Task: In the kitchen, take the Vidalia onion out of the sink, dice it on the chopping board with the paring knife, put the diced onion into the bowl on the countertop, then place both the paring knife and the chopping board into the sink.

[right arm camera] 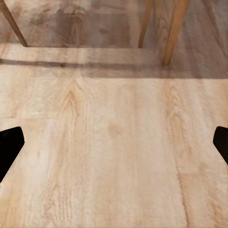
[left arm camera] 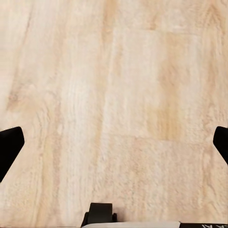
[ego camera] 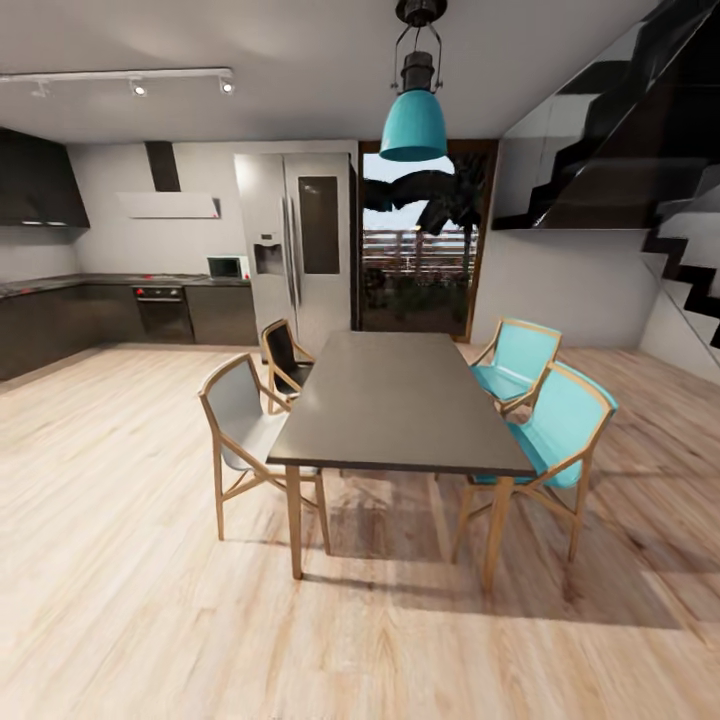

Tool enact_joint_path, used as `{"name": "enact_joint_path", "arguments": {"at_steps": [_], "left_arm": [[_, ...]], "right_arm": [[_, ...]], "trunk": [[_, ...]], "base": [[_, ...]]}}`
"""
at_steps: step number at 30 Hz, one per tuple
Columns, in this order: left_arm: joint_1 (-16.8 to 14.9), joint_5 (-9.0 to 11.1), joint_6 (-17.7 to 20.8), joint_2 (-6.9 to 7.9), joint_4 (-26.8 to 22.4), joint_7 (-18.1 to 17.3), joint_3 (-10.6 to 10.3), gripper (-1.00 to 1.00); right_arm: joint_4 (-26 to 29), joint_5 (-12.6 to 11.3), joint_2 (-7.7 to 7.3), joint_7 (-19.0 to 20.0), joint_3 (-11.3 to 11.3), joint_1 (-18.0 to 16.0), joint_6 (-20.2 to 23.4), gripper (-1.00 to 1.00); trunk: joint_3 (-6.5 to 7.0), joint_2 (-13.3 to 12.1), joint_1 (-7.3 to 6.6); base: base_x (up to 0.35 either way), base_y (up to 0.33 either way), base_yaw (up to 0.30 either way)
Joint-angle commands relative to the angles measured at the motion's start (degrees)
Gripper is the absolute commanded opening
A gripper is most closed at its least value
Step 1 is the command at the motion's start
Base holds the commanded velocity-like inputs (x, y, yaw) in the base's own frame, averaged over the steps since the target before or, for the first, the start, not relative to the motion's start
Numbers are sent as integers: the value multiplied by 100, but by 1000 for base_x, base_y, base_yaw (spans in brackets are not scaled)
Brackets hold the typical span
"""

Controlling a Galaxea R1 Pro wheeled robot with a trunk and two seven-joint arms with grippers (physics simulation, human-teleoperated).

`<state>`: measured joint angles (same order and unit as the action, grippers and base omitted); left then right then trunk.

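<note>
- Light wood plank floor is seen nearest, running across the whole foreground of the head view.
- Left hand is pointed down at bare floor planks; its two dark fingertips are seen at opposite edges of the left wrist view, spread wide, with nothing between them.
- Right hand is likewise spread wide over the floor, one dark fingertip at each edge of the right wrist view, nothing held. Wooden furniture legs and their shadow are seen on the floor beyond it.
- A dark-topped dining table on light wooden legs is placed mid-room, straight ahead.
- Two turquoise chairs are set along the table's right side; a grey-seated chair and a dark-seated chair along its left.
- A turquoise pendant lamp is hung above the table.
- A steel double-door refrigerator is stood against the far wall, beside a glazed door with greenery outside.
- The kitchen's dark countertop is run along the far left, above dark cabinet fronts; a built-in oven is set below it and a small white appliance is stood on it near the refrigerator. A range hood is mounted above.
- Sink, onion, board, knife and bowl cannot be made out at this distance.
- A dark staircase is seen rising at the upper right.
</note>
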<state>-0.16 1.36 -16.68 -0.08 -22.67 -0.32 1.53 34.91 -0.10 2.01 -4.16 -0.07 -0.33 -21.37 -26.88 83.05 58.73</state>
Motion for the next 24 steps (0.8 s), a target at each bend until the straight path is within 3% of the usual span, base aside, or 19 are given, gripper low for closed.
{"name": "enact_joint_path", "arguments": {"at_steps": [1, 24], "left_arm": [[-2, 14, -14, -1, 0, -3, 5, 100], [-2, 14, -20, -1, -1, -3, 5, 100]], "right_arm": [[-2, -1, 2, -16, -1, -2, -16, 100], [-2, 1, 2, -18, 2, -2, -16, 100]], "trunk": [[-5, 3, 0], [-5, 3, 0]], "base": [[0, 1, 286], [0, 0, 286]]}}
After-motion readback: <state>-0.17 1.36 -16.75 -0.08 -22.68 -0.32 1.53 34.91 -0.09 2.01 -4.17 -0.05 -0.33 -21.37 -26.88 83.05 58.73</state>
